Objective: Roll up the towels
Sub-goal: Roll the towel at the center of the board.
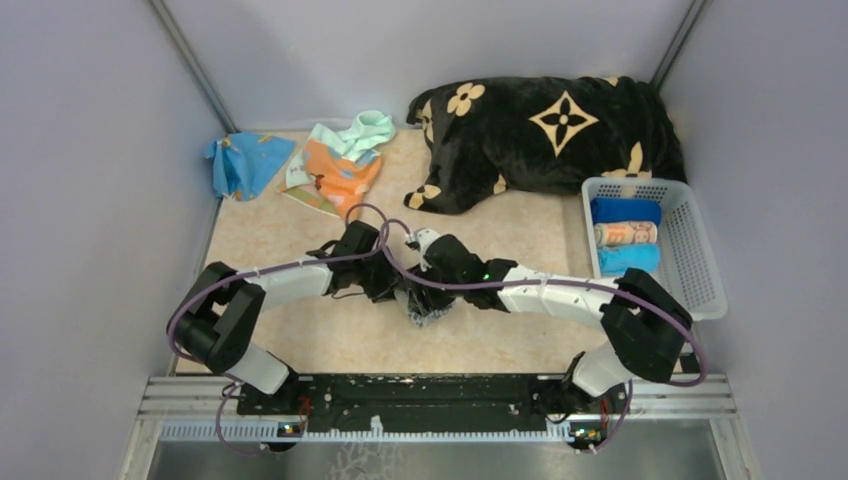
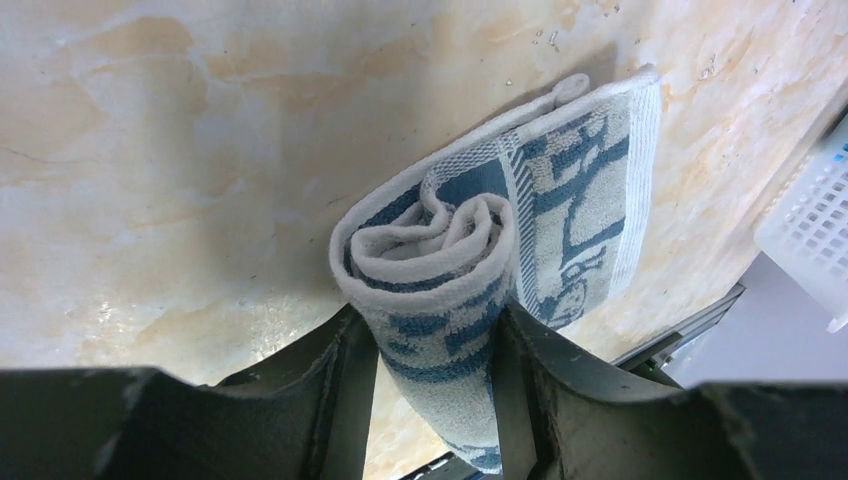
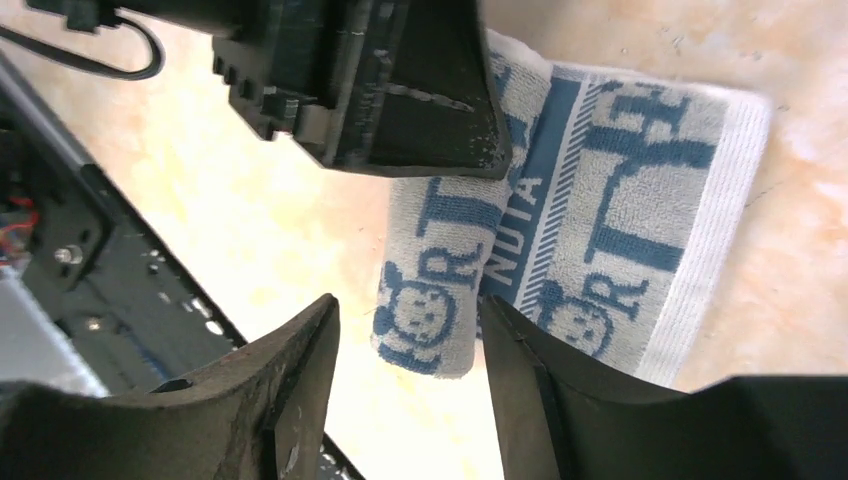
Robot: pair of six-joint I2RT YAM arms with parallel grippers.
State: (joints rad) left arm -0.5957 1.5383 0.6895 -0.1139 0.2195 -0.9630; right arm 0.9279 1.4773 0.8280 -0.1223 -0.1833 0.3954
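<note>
Grey-blue & white patterned terry towel (image 2: 575,190) lies mid-table on the beige marbled tabletop (image 2: 150,200), one part wound into a roll, the rest flat beside it. L gripper (image 2: 435,345) is clenched on the roll, both fingers pressing the cloth. R gripper (image 3: 410,335) straddles the roll's free end w/ fingers released, a gap showing btwn one finger & the cloth. Three rolled towels (image 1: 625,234) sit in the white plastic mesh basket (image 1: 700,270) at table's right edge.

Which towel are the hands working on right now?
The blue-and-white printed towel at mid-table, half rolled, pinched by the left hand. The loose towels lie far left; rolled ones sit in the basket.
</note>
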